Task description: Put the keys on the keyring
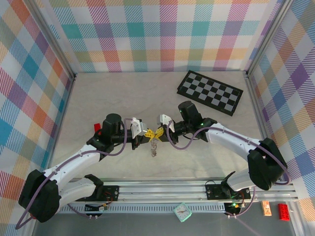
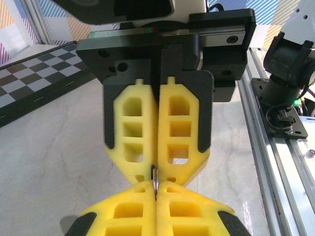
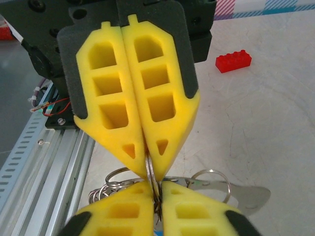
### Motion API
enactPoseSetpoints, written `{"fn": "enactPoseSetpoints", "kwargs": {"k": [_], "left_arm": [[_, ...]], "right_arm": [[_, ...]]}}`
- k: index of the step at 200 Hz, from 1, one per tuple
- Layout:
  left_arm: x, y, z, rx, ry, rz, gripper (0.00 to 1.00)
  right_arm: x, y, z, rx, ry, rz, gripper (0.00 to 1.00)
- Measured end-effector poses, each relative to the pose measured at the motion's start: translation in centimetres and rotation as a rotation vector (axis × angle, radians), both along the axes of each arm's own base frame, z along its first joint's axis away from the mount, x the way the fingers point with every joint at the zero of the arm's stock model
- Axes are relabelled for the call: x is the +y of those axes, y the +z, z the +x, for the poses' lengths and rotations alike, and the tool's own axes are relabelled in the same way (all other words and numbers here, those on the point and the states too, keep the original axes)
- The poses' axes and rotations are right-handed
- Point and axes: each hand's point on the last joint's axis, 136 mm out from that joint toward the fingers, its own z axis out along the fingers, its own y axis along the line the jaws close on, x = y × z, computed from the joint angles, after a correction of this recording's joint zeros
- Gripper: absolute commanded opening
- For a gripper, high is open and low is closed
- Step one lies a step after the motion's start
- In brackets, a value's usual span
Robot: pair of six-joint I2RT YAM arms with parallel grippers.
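Centrally above the table [image 1: 98,98], the one keyring [image 3: 150,171] hangs off the surface, its thin metal edge pinched from both sides. A single bunch of silvery keys [image 1: 154,146] dangles beneath it; they are too small and too tangled to count. From the right wrist, two smaller wire loops [image 3: 212,171] and one flat silvery key blade [image 3: 246,194] show by the ring. The left gripper [image 1: 149,132] is clenched on the keyring, and the right gripper [image 1: 158,132] is clamped on it too, the two pairs of yellow fingertips almost touching. Farther out lie one chequered board [image 1: 210,92] on the right, two red bricks [image 3: 233,61], and one small teal clock [image 1: 182,212] at the near rail, its face too small to read.
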Motion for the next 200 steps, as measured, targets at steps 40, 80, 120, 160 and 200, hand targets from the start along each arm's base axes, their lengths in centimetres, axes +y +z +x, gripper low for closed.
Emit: {"fn": "enactPoseSetpoints", "kwargs": {"k": [40,80,120,160,200], "left_arm": [[0.2,-0.5,0.3,0.004,0.022,0.026,0.17],[0.4,-0.5,0.8,0.000,0.042,0.078,0.17],[0.4,-0.7,0.9,0.006,0.030,0.129,0.16],[0.6,-1.4,0.6,0.025,0.010,0.164,0.01],[0.5,-1.4,0.4,0.019,-0.001,0.165,0.00]], "right_arm": [[-0.3,0.0,-0.1,-0.003,0.007,-0.036,0.00],[-0.4,0.2,0.3,-0.039,0.018,-0.119,0.00],[0.2,0.3,0.2,-0.081,0.056,-0.215,0.00],[0.1,-0.1,0.1,-0.100,0.071,-0.276,0.00],[-0.2,-0.3,0.3,-0.082,0.046,-0.255,0.22]]}}
